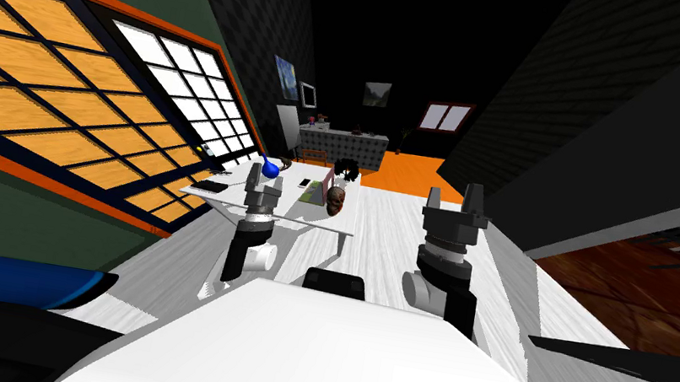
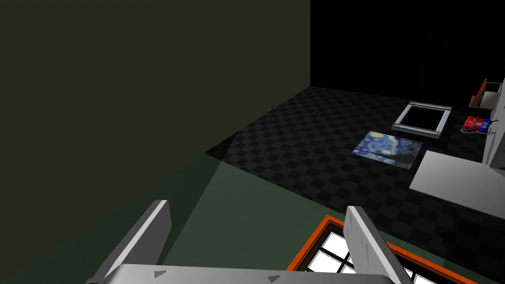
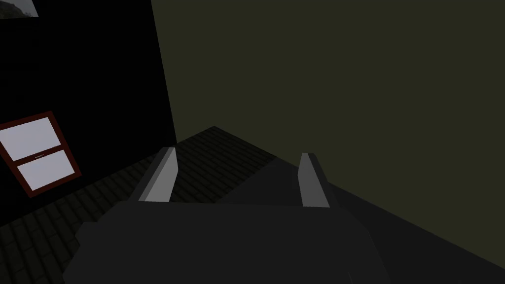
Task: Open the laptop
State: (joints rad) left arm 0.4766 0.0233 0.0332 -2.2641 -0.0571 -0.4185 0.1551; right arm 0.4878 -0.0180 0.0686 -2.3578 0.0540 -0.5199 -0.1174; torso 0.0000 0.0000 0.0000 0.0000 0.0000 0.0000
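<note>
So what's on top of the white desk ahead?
A blue object, the laptop, a brown round thing and a dark flat item; the left pincer covers part of the desk.

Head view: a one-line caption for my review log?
Both arms raised with the left gripper and right gripper open, short of the white desk holding the laptop.

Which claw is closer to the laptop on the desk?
Left. The left gripper hangs just left of the laptop; the right gripper hangs farther off on its right.
</note>
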